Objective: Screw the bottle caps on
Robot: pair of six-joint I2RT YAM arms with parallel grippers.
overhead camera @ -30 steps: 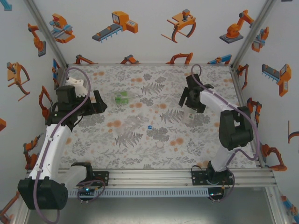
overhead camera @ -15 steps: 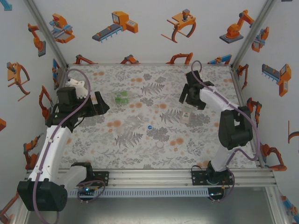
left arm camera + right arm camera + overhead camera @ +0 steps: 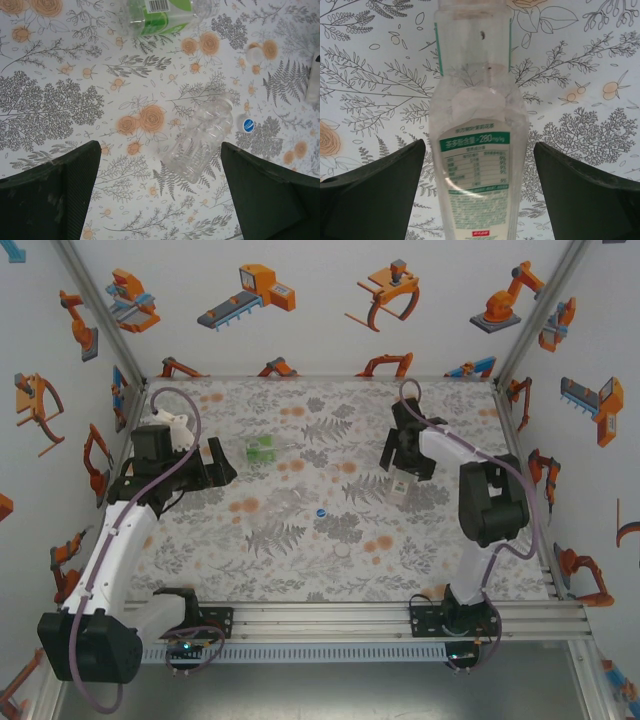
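**Risks.** The right end effector [image 3: 479,150] is released. Its fingers stand either side of the white-label bottle [image 3: 475,165], and worktop [image 3: 365,75] is visible in both gaps, so nothing is grasped. The bottle is round, smooth and lying down. If one finger lands first, it is judged likely to be rolled aside or squeezed out. A thin wall may also be dented by a hard clamp.

The left end effector [image 3: 160,146] is also released, with its jaws wide. The clear bottle [image 3: 200,137] is seen between its fingers, nearer the one at lower right. It lies askew to the closing line, so it could be twisted on closure. The blue cap [image 3: 245,125] lies just beside its shoulder and may be knocked away by a reach for either. The pale cap [image 3: 254,55] lies loose at upper right. Both caps are small and flat, so they are easily pushed rather than picked up. A cap presented tilted is judged liable to cross-thread.

**Orientation.** The white-label bottle sits at the centre of the right wrist frame, with its long axis running top to bottom. Its print reads upright, so the neck is taken to point at the top edge, where it is cut off; this is not confirmed. In the left wrist frame the clear bottle's axis runs from lower left to upper right, with the neck at upper right. The green-label bottle [image 3: 160,12] is cropped by the top edge, with its axis roughly left to right. Which end is its neck cannot be told.
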